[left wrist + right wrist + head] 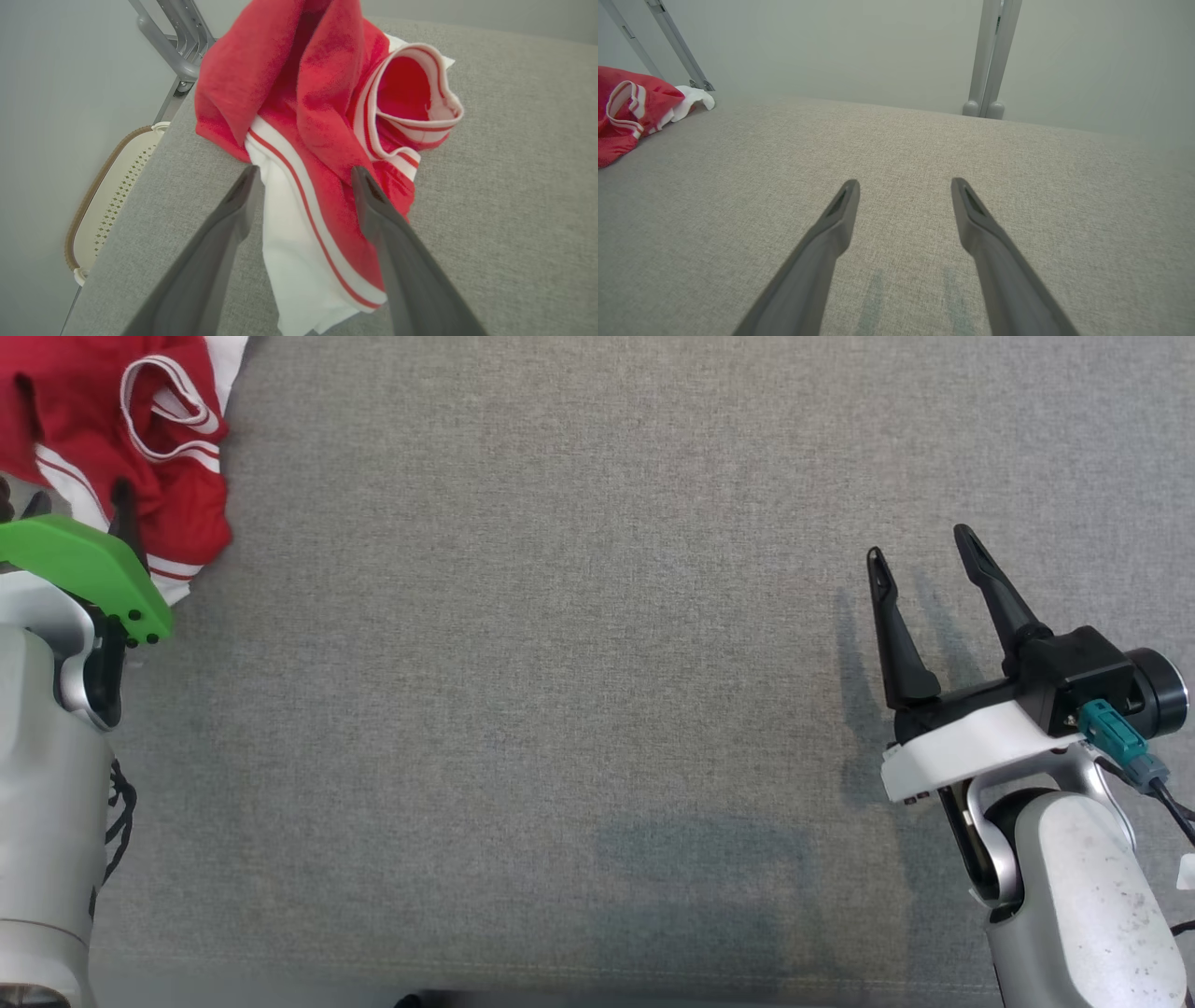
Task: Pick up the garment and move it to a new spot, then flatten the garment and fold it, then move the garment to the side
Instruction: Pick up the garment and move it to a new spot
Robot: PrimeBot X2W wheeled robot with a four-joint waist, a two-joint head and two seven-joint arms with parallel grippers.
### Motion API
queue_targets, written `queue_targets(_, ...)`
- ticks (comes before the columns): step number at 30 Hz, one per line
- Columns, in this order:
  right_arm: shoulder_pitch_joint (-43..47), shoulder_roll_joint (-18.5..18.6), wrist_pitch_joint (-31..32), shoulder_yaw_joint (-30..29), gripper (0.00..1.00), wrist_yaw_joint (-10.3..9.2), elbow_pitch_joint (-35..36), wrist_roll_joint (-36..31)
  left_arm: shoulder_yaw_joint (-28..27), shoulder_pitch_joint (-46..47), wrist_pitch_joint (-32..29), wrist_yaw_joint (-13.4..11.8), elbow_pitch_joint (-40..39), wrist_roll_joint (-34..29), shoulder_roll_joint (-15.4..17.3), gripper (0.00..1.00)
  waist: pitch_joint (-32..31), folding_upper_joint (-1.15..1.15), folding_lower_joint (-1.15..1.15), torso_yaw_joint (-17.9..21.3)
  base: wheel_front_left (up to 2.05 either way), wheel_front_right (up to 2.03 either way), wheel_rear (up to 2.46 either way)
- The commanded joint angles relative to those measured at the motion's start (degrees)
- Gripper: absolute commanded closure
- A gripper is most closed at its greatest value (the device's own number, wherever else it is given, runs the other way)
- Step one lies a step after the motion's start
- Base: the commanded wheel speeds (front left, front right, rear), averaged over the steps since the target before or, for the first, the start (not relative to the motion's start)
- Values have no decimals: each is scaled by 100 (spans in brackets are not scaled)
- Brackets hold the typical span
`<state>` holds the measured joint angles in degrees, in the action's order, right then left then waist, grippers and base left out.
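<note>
The crumpled red knit garment with white striped trim [327, 93] is lying bunched at the far left corner of the grey fabric-covered counter [560, 663]. Its white-and-red hem is trailing lengthwise toward the left claw [304, 172], which is hovering wide open astride it. The right claw [919, 543] is hanging spread and empty, well apart over bare fabric. Nothing is blocking the left claw's reach, though the counter's edge is running just beside.

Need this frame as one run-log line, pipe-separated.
stage: pre-grasp | left gripper: open, astride garment edge | right gripper: open, over grey surface | garment: crumpled, far left, not lifted
</note>
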<state>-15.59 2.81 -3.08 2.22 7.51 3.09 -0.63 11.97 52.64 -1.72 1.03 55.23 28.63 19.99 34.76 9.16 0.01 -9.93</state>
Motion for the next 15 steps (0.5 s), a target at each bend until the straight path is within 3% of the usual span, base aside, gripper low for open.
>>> queue_targets(1, -50, 19, 29, -13, 0, -4, 74, -45, -3, 122, 24, -42, 163, 30, 7, 0, 186, 1, -1, 120, 0, 0, 0)
queue_targets(9, -36, 74, 141, -18, 0, -5, 259, -89, -32, 272, 190, -26, 821, 131, -69, 0, 228, 1, -1, 117, 0, 0, 0)
queue_targets(11, -21, 75, 152, -10, 0, -4, 277, -101, -23, 318, 257, 0, 939, 139, -89, 16, 222, 1, -1, 117, 0, 0, 0)
queue_targets(12, -21, 75, 152, -10, 0, -4, 277, -101, -23, 318, 257, 0, 939, 139, -89, 16, 222, 1, -1, 117, 0, 0, 0)
queue_targets(13, -13, 74, 157, -5, 0, -5, 285, -103, -25, 336, 318, 13, 970, 154, -98, 61, 216, 1, -1, 117, 0, 0, 0)
queue_targets(14, -16, 73, 159, -5, 0, -5, 287, -105, -27, 368, 389, 27, 997, 161, -105, 61, 207, 1, -1, 117, 0, 0, 0)
queue_targets(15, -18, 72, 156, -6, 0, -5, 275, -103, -9, 390, 455, 49, 1024, 152, -113, 100, 188, 1, -1, 117, 0, 0, 0)
